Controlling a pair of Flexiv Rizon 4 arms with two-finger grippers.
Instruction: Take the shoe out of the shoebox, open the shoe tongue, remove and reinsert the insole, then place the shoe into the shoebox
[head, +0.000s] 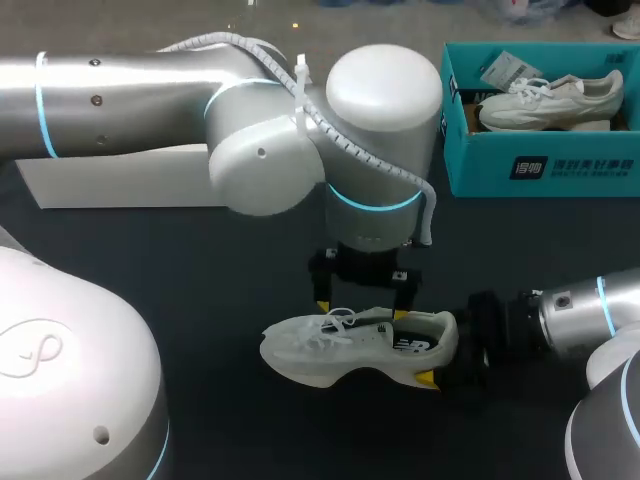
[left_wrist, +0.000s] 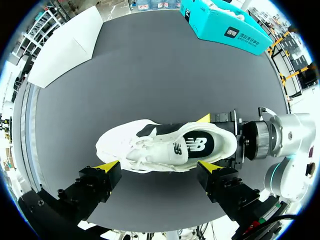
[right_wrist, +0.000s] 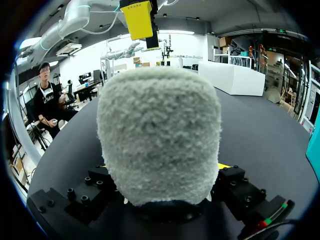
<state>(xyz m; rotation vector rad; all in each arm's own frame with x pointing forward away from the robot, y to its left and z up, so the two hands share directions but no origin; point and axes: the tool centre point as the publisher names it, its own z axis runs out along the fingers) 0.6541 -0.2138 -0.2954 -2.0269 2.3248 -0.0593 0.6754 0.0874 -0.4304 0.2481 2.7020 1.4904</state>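
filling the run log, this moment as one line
shoe: outside shoebox | insole: in shoe | right gripper: shut on heel | left gripper: open, over laces

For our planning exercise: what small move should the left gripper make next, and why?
Probably lower the left gripper onto the tongue: it hovers open over the shoe, whose heel the right gripper clamps, tongue apparently not yet lifted.

Shoe (head: 350, 345) btwn left tool (head: 362, 303), right tool (head: 438, 355); table (head: 200, 260) left side has white box at back.
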